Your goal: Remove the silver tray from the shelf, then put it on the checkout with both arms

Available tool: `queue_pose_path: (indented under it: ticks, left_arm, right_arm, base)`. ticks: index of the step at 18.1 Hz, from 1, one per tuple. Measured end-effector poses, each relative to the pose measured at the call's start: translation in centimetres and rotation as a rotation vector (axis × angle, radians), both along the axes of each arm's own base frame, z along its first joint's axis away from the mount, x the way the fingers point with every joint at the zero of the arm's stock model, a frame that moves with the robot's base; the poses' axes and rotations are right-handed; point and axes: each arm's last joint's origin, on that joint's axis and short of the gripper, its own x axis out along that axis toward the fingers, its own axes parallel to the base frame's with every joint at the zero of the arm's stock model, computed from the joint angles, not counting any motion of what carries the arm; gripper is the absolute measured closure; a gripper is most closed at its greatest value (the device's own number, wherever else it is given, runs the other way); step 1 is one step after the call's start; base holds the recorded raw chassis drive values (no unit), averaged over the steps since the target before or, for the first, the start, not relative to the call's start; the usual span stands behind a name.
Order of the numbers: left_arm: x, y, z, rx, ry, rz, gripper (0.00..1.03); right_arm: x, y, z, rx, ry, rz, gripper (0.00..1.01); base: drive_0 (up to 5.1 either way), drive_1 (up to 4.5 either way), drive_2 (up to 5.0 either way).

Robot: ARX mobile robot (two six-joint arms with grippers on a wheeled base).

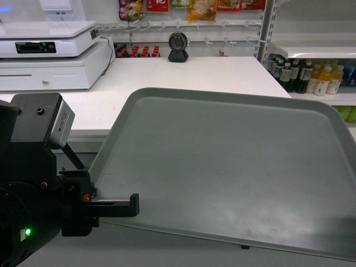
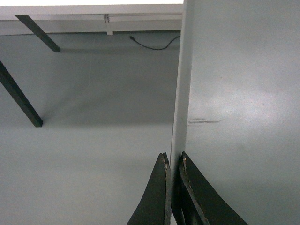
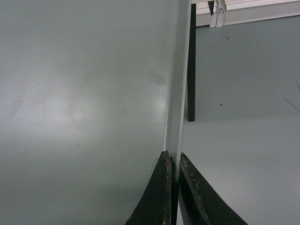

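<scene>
The silver tray (image 1: 233,167), matte grey-green with a low rim, hangs in the air in front of the checkout (image 1: 183,75); its far edge overlaps the counter's front edge in the head view. My left gripper (image 1: 119,204) is shut on the tray's left rim, and the left wrist view shows the rim (image 2: 180,93) pinched between the left gripper's (image 2: 174,159) fingers. In the right wrist view my right gripper (image 3: 172,157) is shut on the opposite rim of the tray (image 3: 84,93). The right gripper is outside the head view. The white shelf (image 1: 311,51) stands at the far right.
A white cash register (image 1: 47,53) sits at the checkout's far left and a black scanner (image 1: 178,47) at its back. Drink bottles (image 1: 311,78) fill the shelf. Dark counter legs (image 2: 21,101) (image 3: 191,65) stand on the grey floor below, with a cable (image 2: 154,45) lying there.
</scene>
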Motion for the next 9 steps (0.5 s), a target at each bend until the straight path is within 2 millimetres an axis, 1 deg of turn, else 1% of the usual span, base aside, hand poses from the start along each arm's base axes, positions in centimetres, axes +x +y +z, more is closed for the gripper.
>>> queue_pose_path:
  ticks: [9]
  left_arm:
    - [-0.02, -0.02, -0.01, 0.001, 0.001, -0.001, 1.0]
  right_arm:
    - [0.0, 0.0, -0.02, 0.0, 0.002, 0.0, 0.98]
  base:
    - [-0.1, 4.1, -4.2]
